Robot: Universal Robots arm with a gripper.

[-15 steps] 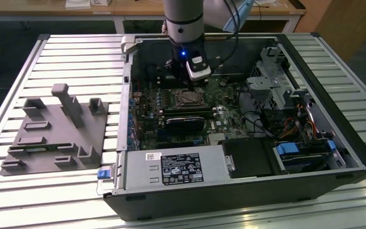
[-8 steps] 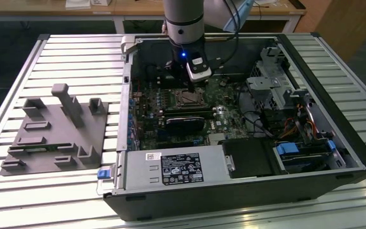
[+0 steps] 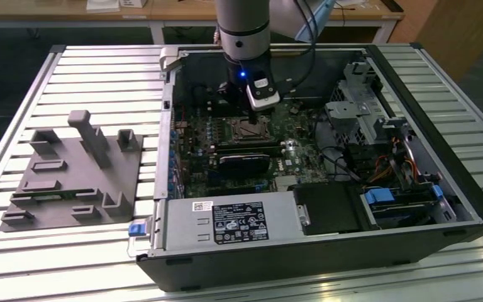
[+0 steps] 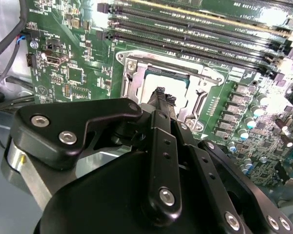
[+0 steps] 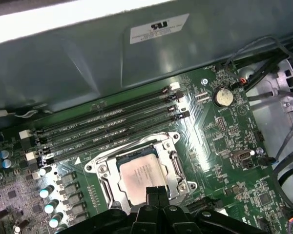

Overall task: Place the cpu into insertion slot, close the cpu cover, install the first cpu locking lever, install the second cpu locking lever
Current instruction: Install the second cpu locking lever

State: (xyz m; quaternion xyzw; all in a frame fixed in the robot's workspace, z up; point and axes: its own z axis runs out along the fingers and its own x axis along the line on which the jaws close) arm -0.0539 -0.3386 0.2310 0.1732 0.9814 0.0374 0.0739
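Observation:
The pale cpu [image 5: 140, 174] lies flat in the insertion slot [image 5: 100, 170] on the green motherboard [image 5: 219, 141]. The silver cpu cover [image 5: 111, 192] is down around it, and the chip shows through its window. My gripper [image 5: 156, 191] hangs just above the slot's near edge with its two black fingers pressed together and nothing between them. The second wrist view has the fingertips [image 4: 159, 91] right in front of the cpu [image 4: 162, 78]. Seen from the exterior view, the gripper [image 3: 254, 117] is inside the open computer case, over the slot [image 3: 248, 129]. Thin wire levers [image 5: 132, 148] run along the slot's sides; whether they are latched I cannot tell.
Long black memory slots [image 5: 112, 122] lie beside the socket, with capacitors [image 5: 46, 192] nearby. A black card [image 3: 243, 162] and the power supply [image 3: 229, 220] sit nearer the case front. Cables and drive bays [image 3: 384, 157] fill the exterior view's right. A grey fixture [image 3: 73, 170] stands on the slatted table.

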